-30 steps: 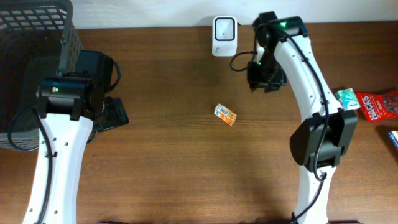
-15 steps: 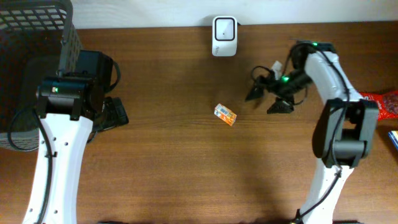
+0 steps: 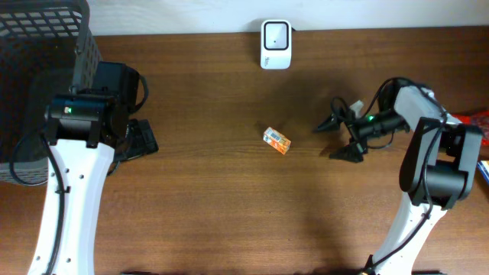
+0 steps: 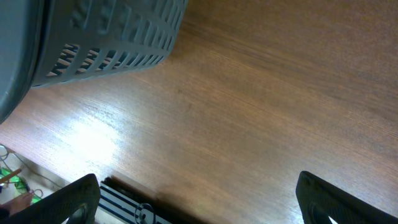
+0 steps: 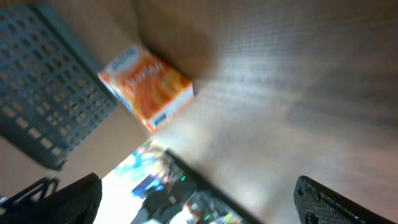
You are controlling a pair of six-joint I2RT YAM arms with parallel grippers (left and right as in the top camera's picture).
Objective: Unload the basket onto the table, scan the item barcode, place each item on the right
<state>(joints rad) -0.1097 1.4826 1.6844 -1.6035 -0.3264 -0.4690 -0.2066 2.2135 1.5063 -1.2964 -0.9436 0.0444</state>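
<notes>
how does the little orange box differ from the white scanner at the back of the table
Colour: the orange box is mostly orange, the scanner is white. Size: the orange box looks smaller than the scanner from overhead. Pose: the orange box lies skewed on the table, the scanner sits square to its far edge. Both rest on the table, well apart.

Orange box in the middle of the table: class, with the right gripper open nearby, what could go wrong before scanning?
1. The orange box is small and lies askew on the table; the open right gripper could nudge it away rather than clamp it.
2. What looks like a barcode label shows on the box's top face, so a grip might cover it or present the wrong face to the scanner.
</notes>
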